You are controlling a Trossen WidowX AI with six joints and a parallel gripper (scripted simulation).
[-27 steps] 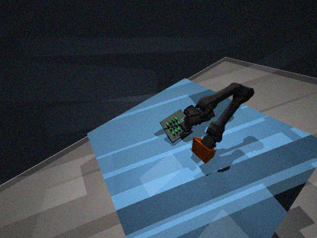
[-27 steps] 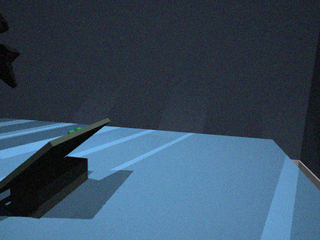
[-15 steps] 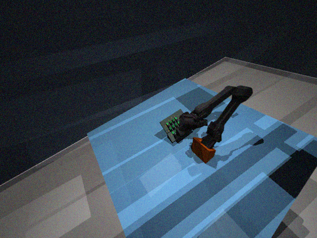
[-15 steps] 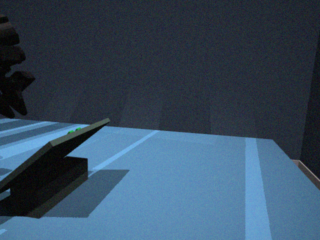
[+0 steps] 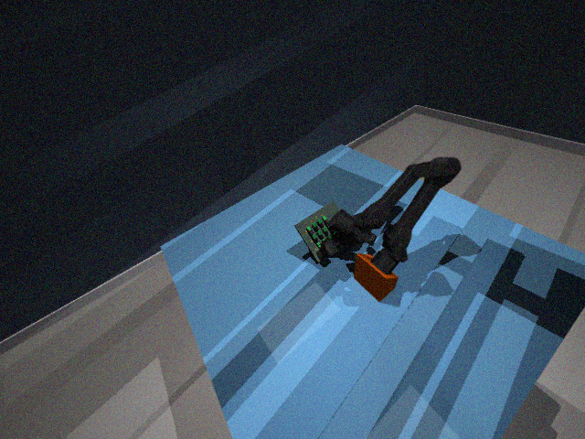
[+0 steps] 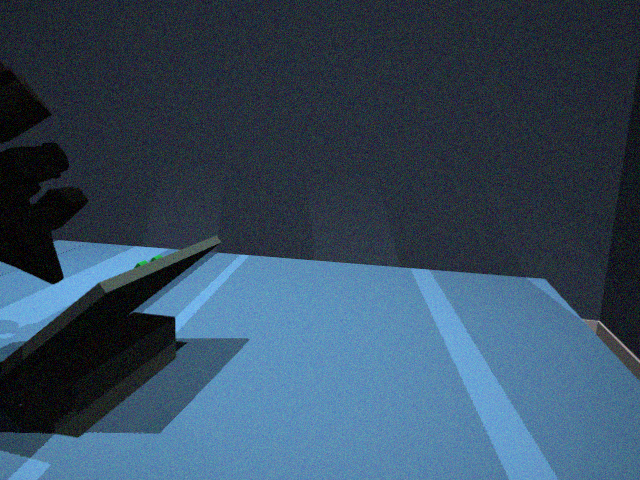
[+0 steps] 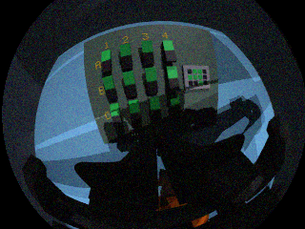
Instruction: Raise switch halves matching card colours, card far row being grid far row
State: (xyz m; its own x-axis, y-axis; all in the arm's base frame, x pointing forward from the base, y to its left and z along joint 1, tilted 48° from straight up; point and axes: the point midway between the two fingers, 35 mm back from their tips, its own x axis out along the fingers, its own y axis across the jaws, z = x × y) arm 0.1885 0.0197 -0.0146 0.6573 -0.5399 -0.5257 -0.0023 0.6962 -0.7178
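Observation:
A tilted grey-green panel (image 5: pixel 302 225) (image 6: pixel 193 249) (image 7: pixel 205 48) carries a grid of green-and-dark rocker switches, rows A to C and columns 1 to 4. In the wrist view the green halves of switch A1 (image 7: pixel 106 56), switch A4 (image 7: pixel 168 46), switch B4 (image 7: pixel 172 72) and switch C1 (image 7: pixel 114 109) look brighter than the others. Row C's near halves are in shadow and partly hidden. The small card (image 7: pixel 195 77) sits right of the grid; its squares are blurred. My gripper (image 6: pixel 57 280) (image 7: pixel 153 129) is shut and empty, low over the panel's near side; contact cannot be told.
An orange block (image 5: pixel 375 278) is at the arm's base. A dark block (image 6: pixel 129 356) supports the panel from below. The panel stands on a blue mat (image 5: pixel 302 354) (image 6: pixel 361 361) with shadows across it. The dark arm (image 5: pixel 418 203) reaches over the panel's near side.

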